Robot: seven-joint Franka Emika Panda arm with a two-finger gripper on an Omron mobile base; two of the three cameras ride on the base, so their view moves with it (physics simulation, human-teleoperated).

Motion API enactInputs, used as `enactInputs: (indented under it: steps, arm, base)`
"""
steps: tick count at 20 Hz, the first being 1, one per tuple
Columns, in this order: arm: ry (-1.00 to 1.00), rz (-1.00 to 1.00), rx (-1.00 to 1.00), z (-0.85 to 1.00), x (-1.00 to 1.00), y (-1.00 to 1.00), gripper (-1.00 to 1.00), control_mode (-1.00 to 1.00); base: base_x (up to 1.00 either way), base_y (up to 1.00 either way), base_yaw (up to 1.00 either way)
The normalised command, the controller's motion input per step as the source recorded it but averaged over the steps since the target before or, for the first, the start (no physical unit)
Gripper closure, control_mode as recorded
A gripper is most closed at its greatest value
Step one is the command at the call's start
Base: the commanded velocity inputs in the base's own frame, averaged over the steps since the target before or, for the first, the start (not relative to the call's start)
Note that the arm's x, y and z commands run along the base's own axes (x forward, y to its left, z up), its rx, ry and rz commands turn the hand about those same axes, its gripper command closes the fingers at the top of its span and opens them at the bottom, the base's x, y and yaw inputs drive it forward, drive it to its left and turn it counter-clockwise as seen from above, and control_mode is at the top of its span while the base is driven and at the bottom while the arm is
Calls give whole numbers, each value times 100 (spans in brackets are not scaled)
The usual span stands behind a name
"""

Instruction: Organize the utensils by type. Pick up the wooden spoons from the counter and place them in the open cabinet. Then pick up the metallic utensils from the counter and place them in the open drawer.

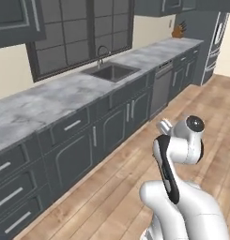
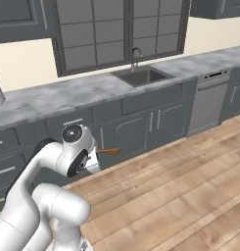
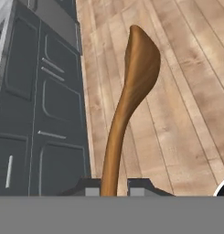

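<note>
Bench: long grey-white marble top running along the wall, left to right, above dark grey lower cabinets with silver handles.
Sink: set into the bench under the window, tap behind it.
Knife block: at the far end of the bench in the left base view, well apart from the arm.
Pincer: closed on the handle of the wooden spoon, one dark finger on each side of it, seen from the hand camera.
Wooden spoon: all orange-brown, held out over the wooden floor, in front of the lower cabinets and off the bench. In the right base view its bowl end pokes out sideways past the hand.
Spoon's handling: judged light, stiff and not fragile; smooth wood may slip or pivot between narrow fingers.
Where to hold: the grip sits low on the handle, far from the bowl, so the long free end could swing. A hold nearer the middle would steady it, though the present one looks adequate for a slow carry.
Step in hand: likely carrying this spoon along the bench.
</note>
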Motion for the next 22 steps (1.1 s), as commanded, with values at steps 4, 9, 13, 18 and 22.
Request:
enactInputs:
  steps: [4, 9, 13, 18, 22]
  arm:
    - [0, 0, 0, 0, 0, 0, 100, 100]
    - [0, 0, 0, 0, 0, 0, 100, 100]
    - [0, 0, 0, 0, 0, 0, 100, 100]
    - [0, 0, 0, 0, 0, 0, 100, 100]
    - [0, 0, 0, 0, 0, 0, 100, 100]
  base:
    - [100, 2, 14]
    - [100, 0, -28]
    - [100, 0, -40]
    - [100, -4, -42]
    - [100, -39, -37]
